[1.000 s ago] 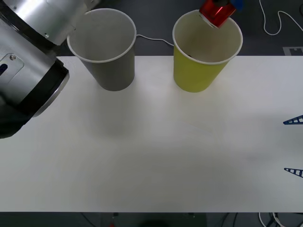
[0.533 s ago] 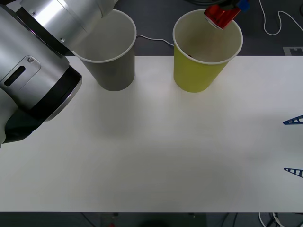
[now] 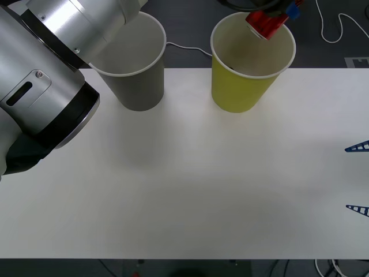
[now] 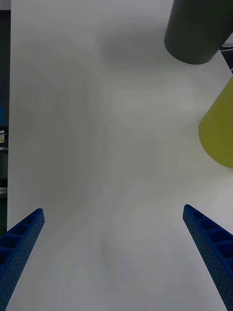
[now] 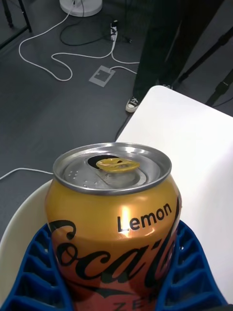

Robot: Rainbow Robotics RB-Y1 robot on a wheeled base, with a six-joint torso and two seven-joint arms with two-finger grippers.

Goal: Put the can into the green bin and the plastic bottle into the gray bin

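At top right the left gripper (image 3: pixel 275 10) clamps the can (image 3: pixel 265 22) (tilted) over the green bin (image 3: pixel 249 69); right gripper (image 4: pixel 116 257) spread wide at the right edge.

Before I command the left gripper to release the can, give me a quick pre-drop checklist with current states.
1. Grip on the can: ok. The left gripper has its blue fingers closed on both sides of it.
2. Can over the green bin: ok in the front view, where it sits above the far part of the rim; how high it is above the rim, cannot tell.
3. Green bin's opening clear: ok, pale inside visible with nothing blocking.
4. Not over the gray bin: ok, that one stands to the left.
5. Right gripper out of the way: ok, open above bare table, apart from both bins.
6. Plastic bottle's location: cannot tell.
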